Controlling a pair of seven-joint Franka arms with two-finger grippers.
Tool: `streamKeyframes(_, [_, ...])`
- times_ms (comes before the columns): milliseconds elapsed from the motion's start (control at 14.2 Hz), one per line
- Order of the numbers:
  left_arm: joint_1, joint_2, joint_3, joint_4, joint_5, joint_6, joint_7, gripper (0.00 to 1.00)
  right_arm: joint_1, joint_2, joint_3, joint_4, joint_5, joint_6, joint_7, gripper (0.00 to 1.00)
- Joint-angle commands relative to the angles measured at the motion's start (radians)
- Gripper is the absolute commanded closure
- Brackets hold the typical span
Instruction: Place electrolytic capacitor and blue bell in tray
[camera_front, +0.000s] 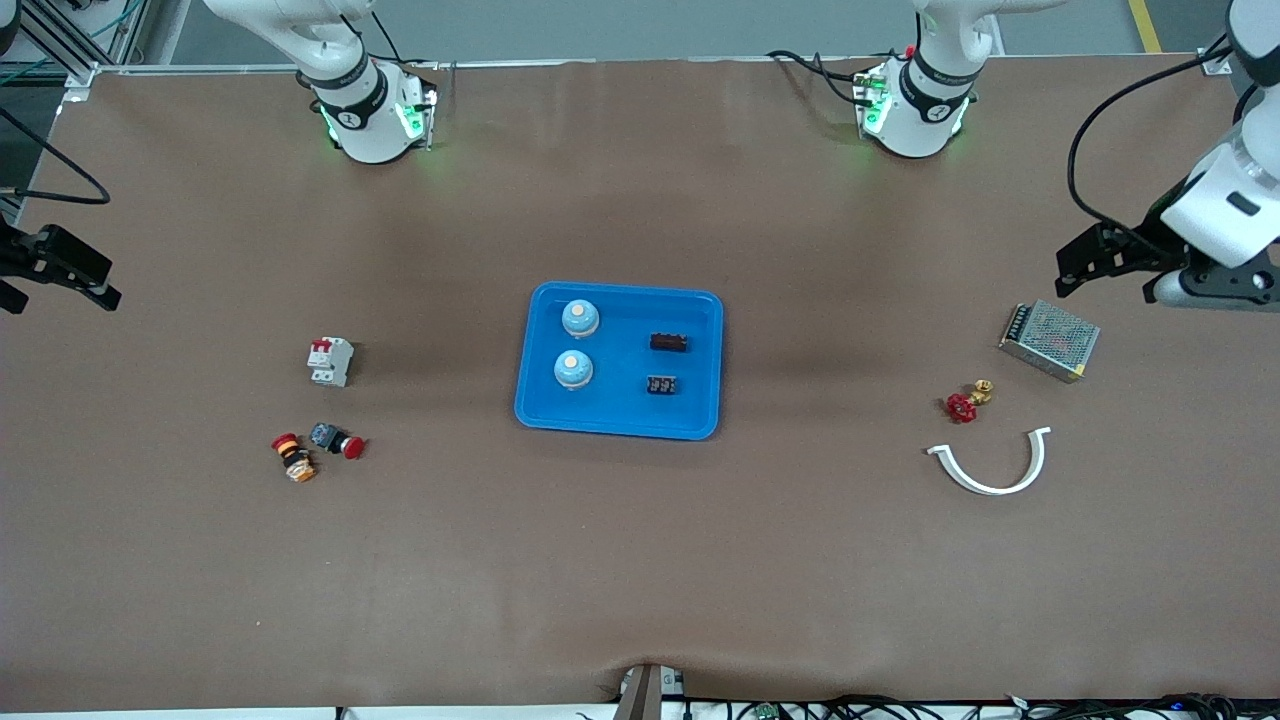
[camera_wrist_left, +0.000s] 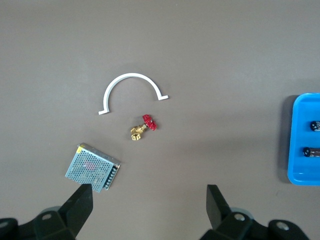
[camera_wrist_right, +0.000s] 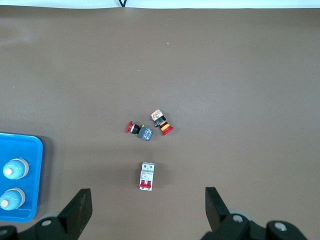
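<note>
1. The blue tray (camera_front: 621, 418) sits in the middle of the brown table (camera_front: 640, 560), flat, with nothing touching its outer rim.
2. Inside the tray, toward the right arm's end, stand two light blue bells (camera_front: 580, 318) (camera_front: 573, 369), one nearer the front camera than the other, both upright and apart.
3. Toward the left arm's end of the tray lie two small dark components (camera_front: 668, 343) (camera_front: 660, 384), again one nearer the front camera than the other; I cannot make out what they are in detail.
4. The left gripper (camera_wrist_left: 150, 200) hangs in the air at its own end of the table, over bare cloth just beside a perforated metal power supply box (camera_front: 1049, 340). Its fingers are spread wide and hold nothing.
5. Nearer the front camera than that box lie a small brass valve with a red handwheel (camera_front: 967, 402) and a white curved plastic piece (camera_front: 992, 467), close together but not touching.
6. The right gripper (camera_wrist_right: 149, 200) waits at the other end of the table, up in the air, fingers likewise spread wide and empty.
7. On the table at that end stands a white circuit breaker with red levers (camera_front: 330, 361).
8. Nearer the front camera than the breaker lie two red-capped push buttons (camera_front: 293, 457) (camera_front: 337, 440), just beside each other.
</note>
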Motion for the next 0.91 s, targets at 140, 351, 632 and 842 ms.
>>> streamKeyframes(140, [-0.035, -0.061, 0.053, 0.028, -0.006, -0.103, 0.092, 0.00, -0.013, 0.022, -0.001, 0.036, -0.013, -0.001, -0.002, 0.00])
streamKeyframes(351, [-0.037, -0.069, 0.061, 0.060, -0.006, -0.136, 0.091, 0.00, -0.007, 0.025, -0.002, 0.039, -0.002, 0.016, 0.000, 0.00])
streamKeyframes(632, [-0.042, -0.018, 0.063, 0.147, -0.015, -0.197, 0.092, 0.00, 0.002, 0.025, -0.001, 0.039, -0.005, 0.040, 0.000, 0.00])
streamKeyframes(842, [-0.107, 0.017, 0.136, 0.197, -0.020, -0.225, 0.092, 0.00, 0.002, 0.023, 0.001, 0.044, 0.004, 0.039, 0.001, 0.00])
